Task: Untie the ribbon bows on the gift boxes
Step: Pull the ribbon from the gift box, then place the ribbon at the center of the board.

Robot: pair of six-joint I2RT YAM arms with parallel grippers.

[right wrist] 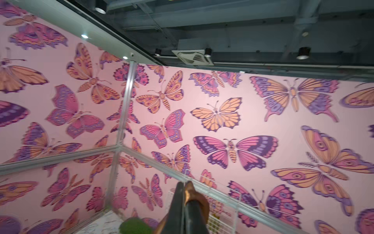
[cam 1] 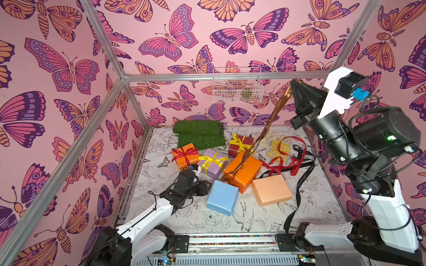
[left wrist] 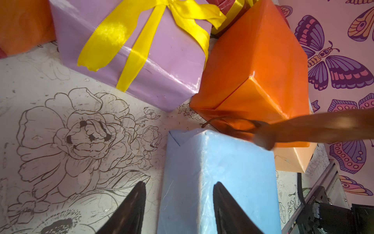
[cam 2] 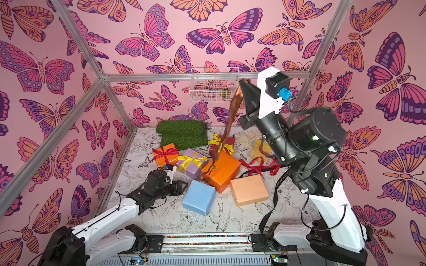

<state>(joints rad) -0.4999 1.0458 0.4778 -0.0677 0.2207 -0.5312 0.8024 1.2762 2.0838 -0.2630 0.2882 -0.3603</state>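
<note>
The right claw point(cam 1: 293, 81) is pressed together on one end of the brown ribbon point(cam 1: 274, 115), high above and behind the big orange box point(cam 1: 250, 171); from there the ribbon's long axis slants steeply down to that box, crosses its top and ends in a thin loop at the box's lower edge nearest the robot (whether that loop is caught under the box or merely lies there I cannot tell); so the coming pull, as I judge it, should follow that same line, up and away from the box. The left claw point(cam 1: 206, 186) lies low over the tabletop point(cam 1: 253, 218), far nearer that loop, jaws partly spread and pinching nothing, tips at a corner of the pale blue box point(cam 1: 222, 198) just beside the orange box's near edge. The tabletop is a smooth printed sheet; room is tight around the orange box, with the lilac box point(cam 1: 217, 170) against one side and the peach box point(cam 1: 272, 188) at the other; above it, open air.
</note>
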